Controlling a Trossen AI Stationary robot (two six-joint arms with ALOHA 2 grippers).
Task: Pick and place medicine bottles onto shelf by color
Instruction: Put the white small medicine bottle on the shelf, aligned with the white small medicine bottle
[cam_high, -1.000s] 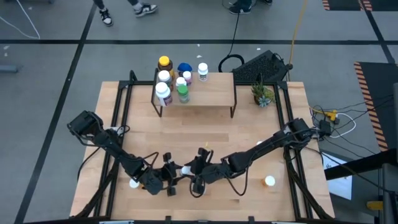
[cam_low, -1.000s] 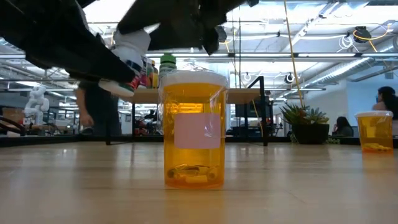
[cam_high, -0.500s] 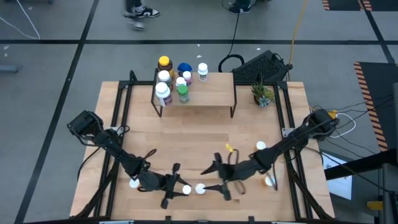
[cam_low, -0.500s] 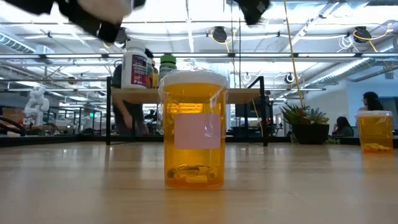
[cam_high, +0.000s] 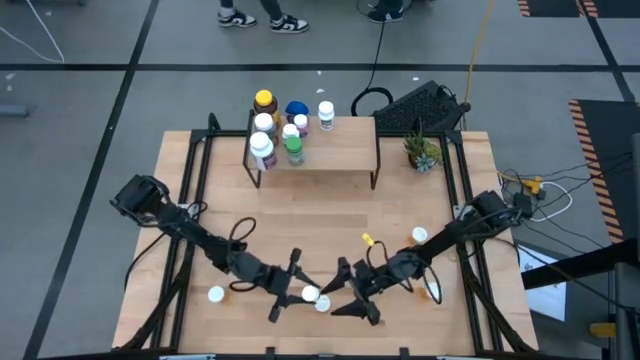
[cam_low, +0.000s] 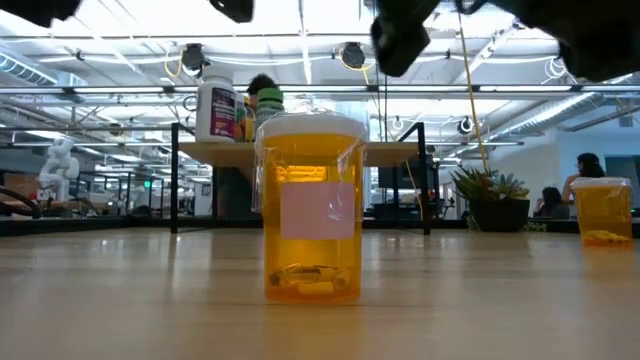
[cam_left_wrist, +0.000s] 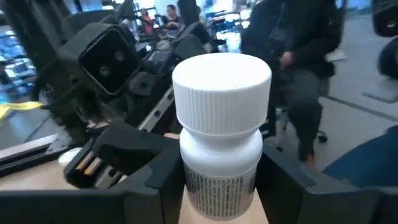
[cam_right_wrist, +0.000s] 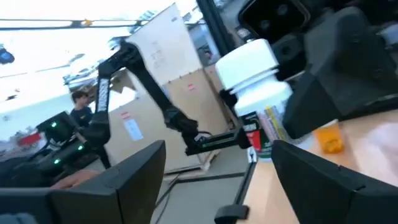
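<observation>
Right gripper (cam_high: 352, 298) back beside ribbed-cap bottle (cam_left_wrist: 220, 155)

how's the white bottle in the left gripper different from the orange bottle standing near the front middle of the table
The white bottle is opaque, with a printed label; the orange bottle is see-through, with a blank pale label and a few pills at its bottom. The white bottle sits between the left gripper fingers; the orange bottle stands free on the table, with nothing gripping it. The white bottle narrows below its cap; the orange bottle keeps straight sides. Both are upright with white caps.
</observation>
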